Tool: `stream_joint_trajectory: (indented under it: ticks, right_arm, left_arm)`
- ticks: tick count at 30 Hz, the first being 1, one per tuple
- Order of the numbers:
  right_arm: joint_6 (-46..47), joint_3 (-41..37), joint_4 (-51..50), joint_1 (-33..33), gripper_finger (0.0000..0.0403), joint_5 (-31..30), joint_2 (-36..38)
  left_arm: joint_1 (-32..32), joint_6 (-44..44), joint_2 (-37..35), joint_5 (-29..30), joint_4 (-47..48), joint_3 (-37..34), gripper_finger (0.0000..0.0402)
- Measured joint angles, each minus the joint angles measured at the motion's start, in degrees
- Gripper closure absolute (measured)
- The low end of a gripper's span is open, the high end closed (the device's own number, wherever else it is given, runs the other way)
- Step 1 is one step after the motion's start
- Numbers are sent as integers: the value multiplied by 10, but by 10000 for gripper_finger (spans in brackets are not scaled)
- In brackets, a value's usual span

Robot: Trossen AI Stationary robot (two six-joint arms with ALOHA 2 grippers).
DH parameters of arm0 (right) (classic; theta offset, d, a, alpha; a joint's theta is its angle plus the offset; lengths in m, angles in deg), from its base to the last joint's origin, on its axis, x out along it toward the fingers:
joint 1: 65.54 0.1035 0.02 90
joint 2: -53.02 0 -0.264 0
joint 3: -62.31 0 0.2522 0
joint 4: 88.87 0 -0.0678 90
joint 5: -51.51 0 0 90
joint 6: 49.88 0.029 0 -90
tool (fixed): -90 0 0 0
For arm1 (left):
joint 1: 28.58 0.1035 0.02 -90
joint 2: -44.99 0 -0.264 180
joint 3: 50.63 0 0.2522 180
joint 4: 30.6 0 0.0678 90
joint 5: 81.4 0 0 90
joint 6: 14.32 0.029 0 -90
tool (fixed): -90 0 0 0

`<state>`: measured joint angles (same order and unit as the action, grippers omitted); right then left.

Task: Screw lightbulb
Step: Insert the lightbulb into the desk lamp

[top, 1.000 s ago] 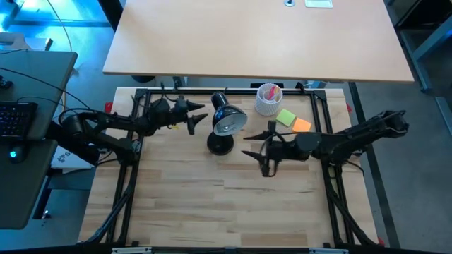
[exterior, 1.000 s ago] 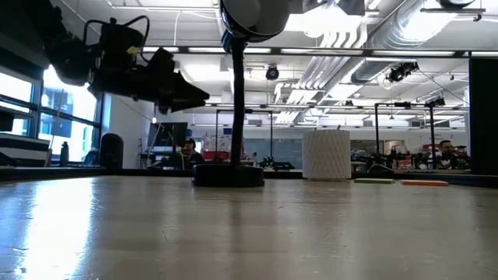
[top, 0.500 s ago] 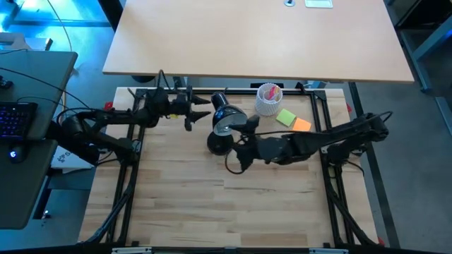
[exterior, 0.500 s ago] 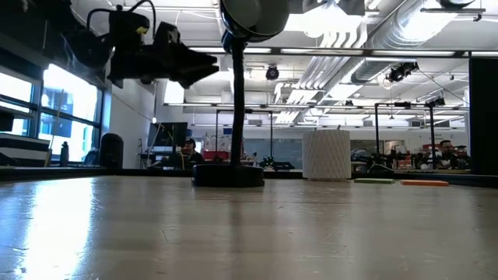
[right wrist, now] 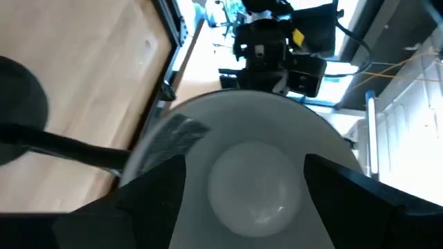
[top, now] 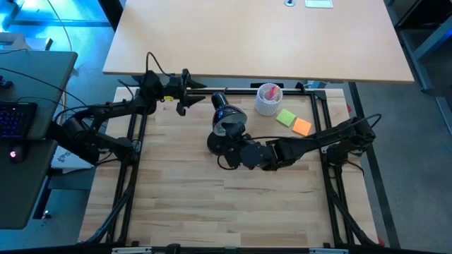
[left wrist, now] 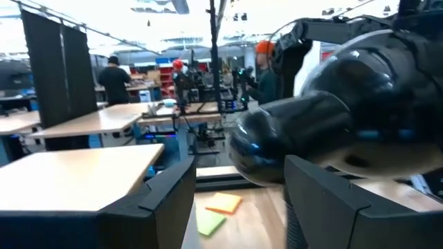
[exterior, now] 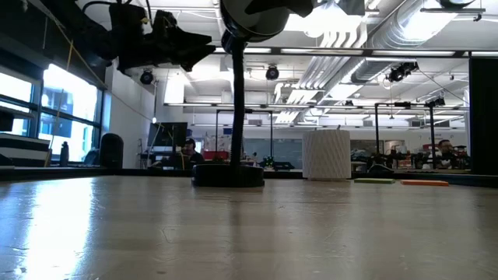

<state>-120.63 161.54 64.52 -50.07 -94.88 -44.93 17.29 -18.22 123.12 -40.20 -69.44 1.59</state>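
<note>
The black desk lamp stands on its round base [top: 219, 144] at the table's far middle, its head [top: 227, 118] facing the near side. In the right wrist view the white lightbulb [right wrist: 252, 187] sits in the middle of the head's pale reflector [right wrist: 180, 131]; its screw base is hidden. My right gripper [right wrist: 246, 160] is open at the mouth of the head [top: 232, 152], pointing nearly level into it, with a finger on either side of the bulb in that view, and I see no touch. My left gripper [top: 185, 92] is open, high up to the left of the head [left wrist: 332, 131].
A white ribbed cup [top: 268, 99] with pink things in it stands at the far edge, right of the lamp. Green and orange sticky notes [top: 293, 121] lie beside it. The lamp's stem [exterior: 236, 101] rises from the base. The near half of the wooden table [top: 226, 204] is bare.
My right gripper has gone toward the table's left, to the near, open side of the lamp head, and has turned nearly level to face into the reflector. My left gripper has risen and drawn back toward the far edge, away from the lamp head. The lamp has stayed in place.
</note>
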Motion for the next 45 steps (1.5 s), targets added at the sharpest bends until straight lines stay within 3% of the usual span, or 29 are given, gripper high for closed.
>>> stream_joint_trajectory:
  ticks: [4, 11, 21, 38, 45]
  right_arm:
    - [-16, 0, 15, -15, 109, -2, 0]
    - [34, 0, 15, -49, 109, 0, 0]
    - [229, 0, 13, -62, 109, 4, 0]
    - [613, 0, 10, -53, 109, -61, 10]
    - [607, 0, 11, -42, 109, -31, 27]
  left_arm:
    - [-4, 0, 19, -4, 0, 20, 185]
    - [-25, 21, 63, -19, -1, 43, 185]
    - [-60, 43, 65, -19, -2, 43, 186]
    - [-62, 52, 61, -40, -9, 43, 186]
    - [-63, 57, 60, -49, -6, 43, 186]
